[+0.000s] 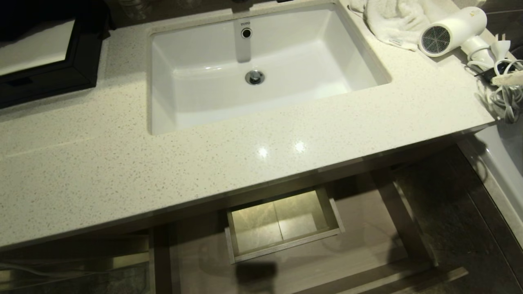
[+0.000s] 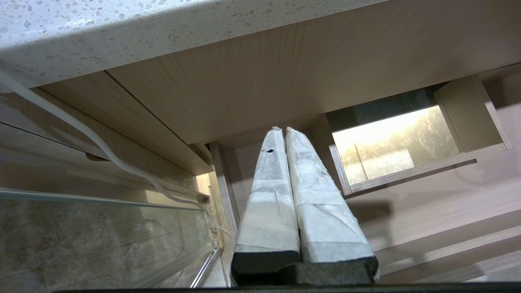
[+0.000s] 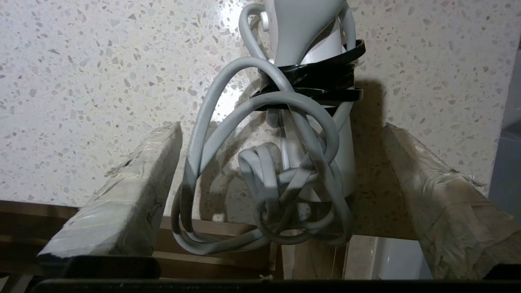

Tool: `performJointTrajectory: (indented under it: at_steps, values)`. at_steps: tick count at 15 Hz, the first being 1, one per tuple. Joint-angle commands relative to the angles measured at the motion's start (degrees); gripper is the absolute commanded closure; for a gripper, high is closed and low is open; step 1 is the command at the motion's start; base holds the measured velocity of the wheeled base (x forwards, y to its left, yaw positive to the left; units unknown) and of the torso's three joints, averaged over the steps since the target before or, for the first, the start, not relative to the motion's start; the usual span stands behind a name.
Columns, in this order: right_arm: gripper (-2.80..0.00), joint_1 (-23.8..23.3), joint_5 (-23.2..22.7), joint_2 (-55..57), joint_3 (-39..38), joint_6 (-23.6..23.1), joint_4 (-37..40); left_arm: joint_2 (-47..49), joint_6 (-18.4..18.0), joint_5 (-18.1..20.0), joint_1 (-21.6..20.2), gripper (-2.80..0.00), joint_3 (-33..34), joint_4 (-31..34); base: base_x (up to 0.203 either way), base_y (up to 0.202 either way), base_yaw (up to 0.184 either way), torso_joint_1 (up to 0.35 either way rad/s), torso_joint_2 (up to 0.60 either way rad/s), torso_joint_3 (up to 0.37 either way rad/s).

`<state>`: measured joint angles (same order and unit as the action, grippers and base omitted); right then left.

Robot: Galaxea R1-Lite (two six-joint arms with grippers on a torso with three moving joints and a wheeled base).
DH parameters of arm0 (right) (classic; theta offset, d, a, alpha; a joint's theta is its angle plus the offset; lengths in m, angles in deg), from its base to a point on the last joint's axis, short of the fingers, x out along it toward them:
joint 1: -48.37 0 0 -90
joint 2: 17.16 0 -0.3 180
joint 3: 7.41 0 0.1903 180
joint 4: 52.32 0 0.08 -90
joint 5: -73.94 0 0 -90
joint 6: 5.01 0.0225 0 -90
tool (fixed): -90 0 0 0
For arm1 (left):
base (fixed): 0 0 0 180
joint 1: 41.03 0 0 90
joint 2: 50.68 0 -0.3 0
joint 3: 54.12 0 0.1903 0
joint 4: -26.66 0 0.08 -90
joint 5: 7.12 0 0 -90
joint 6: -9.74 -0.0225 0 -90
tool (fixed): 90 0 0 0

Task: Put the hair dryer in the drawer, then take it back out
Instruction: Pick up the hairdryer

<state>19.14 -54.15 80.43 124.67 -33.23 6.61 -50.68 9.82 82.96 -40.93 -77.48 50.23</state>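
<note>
The white hair dryer lies on the speckled counter at the far right corner, grey grille facing me. Its cord spills over the counter's right end. In the right wrist view my right gripper stands open, its taped fingers on either side of the cord bundle. The black tie and the dryer's handle lie just beyond. One fingertip shows at the head view's edge. The drawer is pulled out below the counter. My left gripper hangs shut near the drawer.
A white sink fills the counter's middle. A white towel lies behind the dryer. A black frame stands at the back left. A glass shelf sits low on the left, beside the drawer.
</note>
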Motion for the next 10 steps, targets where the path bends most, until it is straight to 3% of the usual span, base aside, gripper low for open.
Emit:
performJointTrajectory:
  at_steps: [1, 10]
  values:
    - [-2.80, 0.05, -0.69, 2.34, 0.07, -0.17, -0.45, 0.00, 0.01, 0.01, -0.01, 0.00, 0.00, -0.03, 0.000, 0.000, 0.000, 0.000, 0.00, 0.000]
    - [-2.80, 0.46, -0.62, 5.24, 0.04, -0.34, -4.75, 0.00, 0.01, 0.01, 0.00, 0.00, 0.00, -0.03, 0.000, 0.000, 0.000, 0.000, 0.00, 0.000]
